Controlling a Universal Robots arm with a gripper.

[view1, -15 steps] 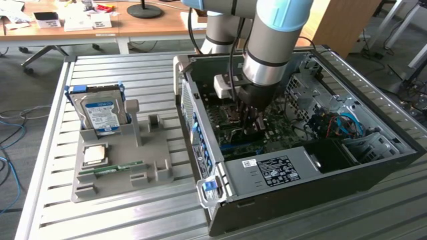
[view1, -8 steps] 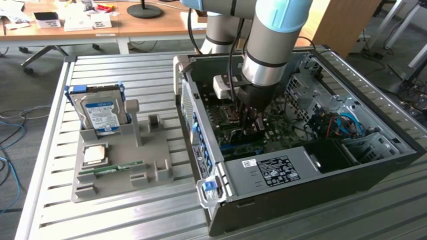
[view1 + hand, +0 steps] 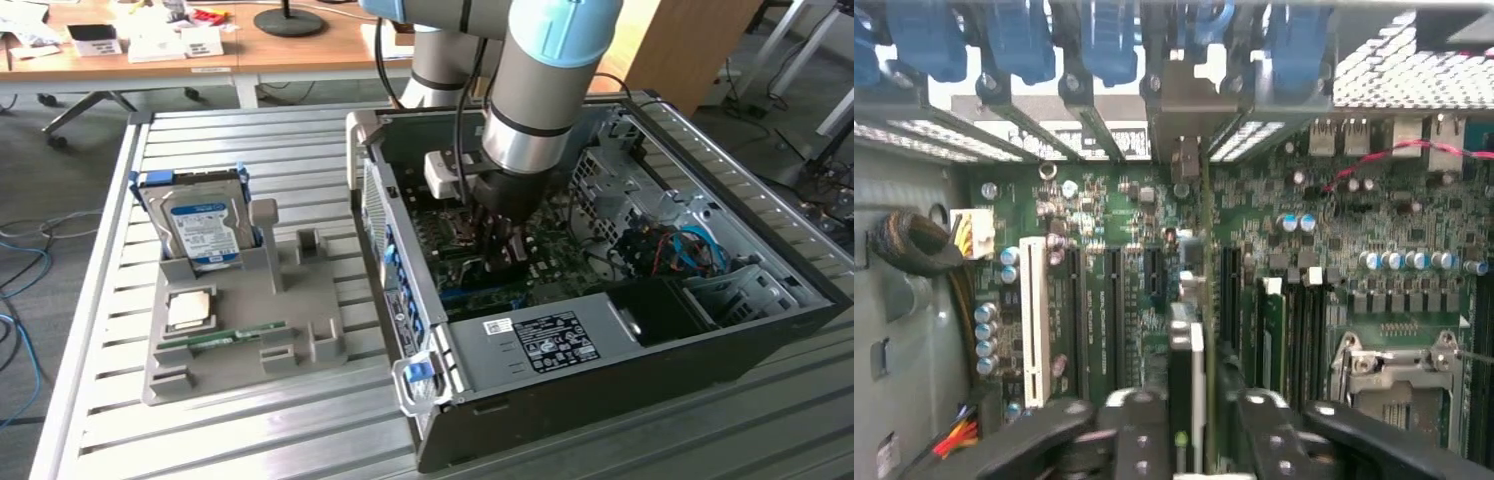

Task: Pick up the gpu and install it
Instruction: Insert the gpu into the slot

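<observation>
Your claw (image 3: 1189, 425) is down inside the open black computer case (image 3: 747, 340), low over the green motherboard (image 3: 1114, 215). Between its black fingers (image 3: 1124, 430) stands the gpu (image 3: 1189, 350), a thin dark card seen edge-on, upright and in line with the long black expansion slots (image 3: 1116, 300). Its silver end bracket (image 3: 1189, 110) reaches the case's rear slot opening among the blue retention clips (image 3: 1014, 40). The fingers sit close on both faces of the card; whether they grip or are letting go, you cannot tell. On edge like this, the card's connector would face the slot.

On the slatted metal table (image 3: 267, 440), the grey moulded parts holder (image 3: 240, 340) carries a silver hard drive with a blue-white label (image 3: 200, 225) upright, a square silver processor chip (image 3: 190, 310) flat, and a narrow green memory stick (image 3: 227, 337) on edge. Several recesses sit empty.
</observation>
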